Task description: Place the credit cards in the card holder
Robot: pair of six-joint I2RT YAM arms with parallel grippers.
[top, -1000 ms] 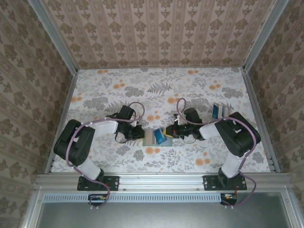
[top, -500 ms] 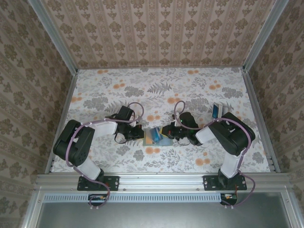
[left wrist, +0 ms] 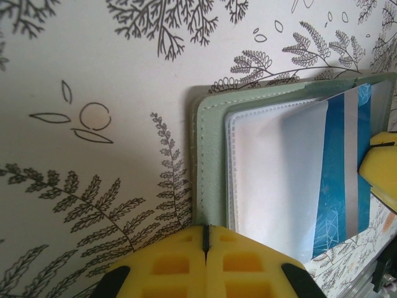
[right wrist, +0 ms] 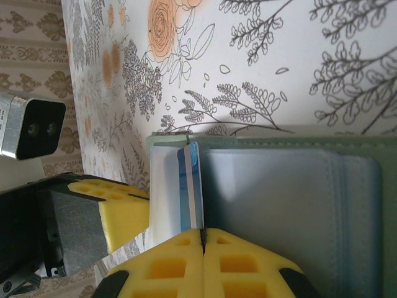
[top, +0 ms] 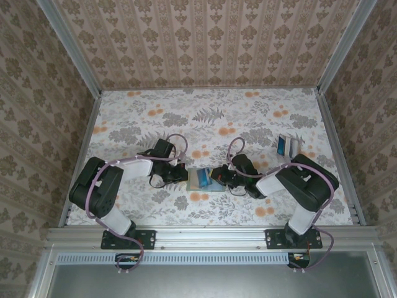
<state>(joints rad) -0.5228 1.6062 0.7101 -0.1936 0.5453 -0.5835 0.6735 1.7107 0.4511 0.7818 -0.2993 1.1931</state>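
Note:
The sage-green card holder (top: pixel 198 179) lies open on the floral table between both arms. My left gripper (left wrist: pixel 205 233) is shut on its green stitched edge (left wrist: pixel 208 167), beside a clear sleeve (left wrist: pixel 273 180). My right gripper (right wrist: pixel 203 233) is shut on a blue-and-white credit card (right wrist: pixel 191 186), held on edge against the paler blue-green inside (right wrist: pixel 279 198) of the card holder. In the left wrist view that card (left wrist: pixel 340 167) lies partly under the clear sleeve. In the top view the left gripper (top: pixel 183 174) and right gripper (top: pixel 214 177) face each other across the card holder.
More cards (top: pixel 286 146), one blue and one silvery-grey, sit at the right by the right arm's elbow. Patterned walls and metal rails (top: pixel 334 143) enclose the table. Open floral surface (top: pixel 211 118) stretches behind both arms.
My right gripper has moved left with the blue-and-white card, bringing it further over the card holder. The left gripper has kept its hold in place.

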